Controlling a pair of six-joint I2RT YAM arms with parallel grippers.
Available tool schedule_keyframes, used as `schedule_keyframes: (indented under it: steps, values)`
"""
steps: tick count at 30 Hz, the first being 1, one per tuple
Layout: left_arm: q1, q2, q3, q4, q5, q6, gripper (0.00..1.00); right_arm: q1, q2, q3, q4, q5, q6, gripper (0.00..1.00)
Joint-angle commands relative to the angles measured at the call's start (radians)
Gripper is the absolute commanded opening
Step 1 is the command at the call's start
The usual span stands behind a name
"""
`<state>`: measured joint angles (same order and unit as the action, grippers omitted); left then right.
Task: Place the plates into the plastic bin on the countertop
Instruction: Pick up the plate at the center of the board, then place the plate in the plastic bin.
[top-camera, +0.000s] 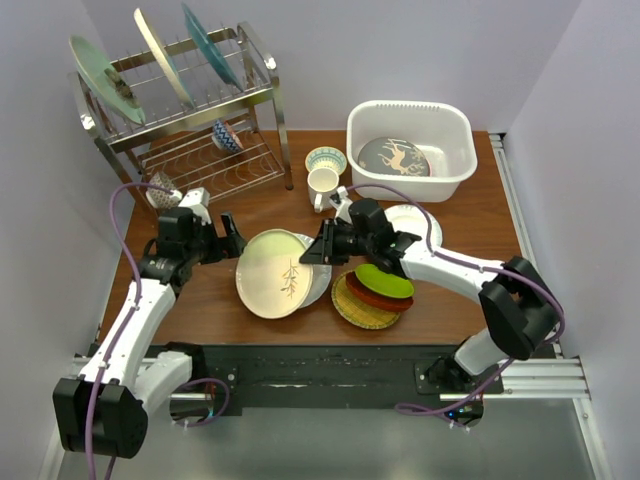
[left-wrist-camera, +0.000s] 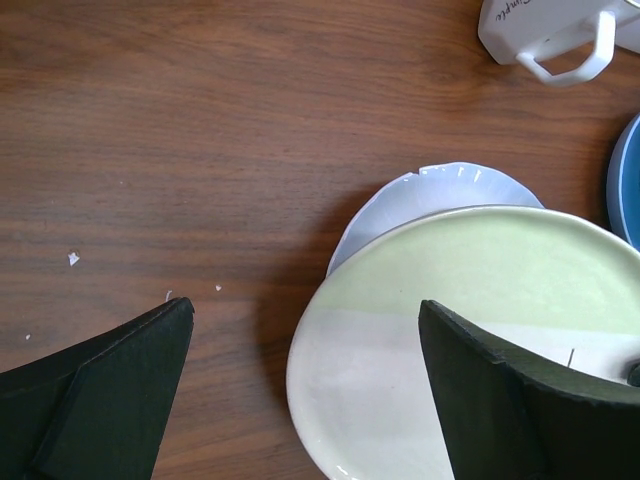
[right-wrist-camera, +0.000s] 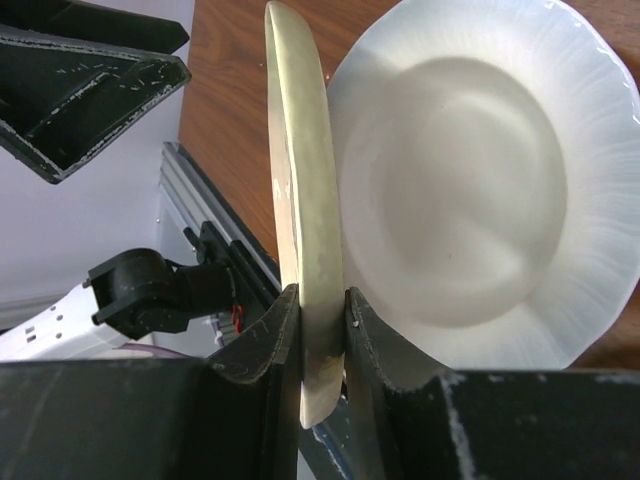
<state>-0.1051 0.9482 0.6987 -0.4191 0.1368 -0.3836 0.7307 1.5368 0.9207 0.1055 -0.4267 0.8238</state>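
My right gripper (top-camera: 326, 246) (right-wrist-camera: 322, 300) is shut on the right rim of a cream plate with a twig (top-camera: 275, 272) (right-wrist-camera: 300, 150), holding it tilted up off the countertop (top-camera: 470, 215). Beneath it lies a white plate (right-wrist-camera: 480, 190) (left-wrist-camera: 440, 190). My left gripper (top-camera: 232, 240) (left-wrist-camera: 305, 310) stands open at the cream plate's (left-wrist-camera: 470, 330) left edge, one finger over the plate and the other over bare wood. At the back right, the white plastic bin (top-camera: 455, 150) holds a dark deer plate (top-camera: 393, 157). A lime green plate (top-camera: 385, 280) tops a red one (top-camera: 372, 297) and a yellow woven one (top-camera: 360, 312).
A wire dish rack (top-camera: 190, 110) with plates on edge stands at the back left. A white mug (top-camera: 322, 187) (left-wrist-camera: 545, 35) and a small patterned bowl (top-camera: 326, 159) sit between rack and bin. Another white plate (top-camera: 415, 222) lies behind my right arm.
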Motion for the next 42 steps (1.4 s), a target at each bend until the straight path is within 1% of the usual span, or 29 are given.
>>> schedule_keyframes:
  steps: [1,10,21,35,42]
  values:
    - [0.01,-0.011,0.01,0.028,0.007,-0.011,1.0,-0.019,-0.084,0.087,0.039,-0.014,-0.009,0.0]
    - [0.015,-0.008,0.007,0.032,0.021,-0.009,1.0,-0.097,-0.125,0.104,-0.026,-0.026,-0.046,0.0]
    - [0.018,0.009,0.007,0.036,0.04,-0.006,1.0,-0.284,-0.153,0.13,-0.053,-0.099,-0.06,0.0]
    - [0.024,0.026,0.007,0.037,0.055,-0.003,1.0,-0.474,-0.106,0.233,-0.075,-0.165,-0.072,0.0]
    - [0.027,0.034,0.005,0.039,0.061,-0.001,1.0,-0.548,-0.084,0.271,-0.067,-0.191,-0.057,0.0]
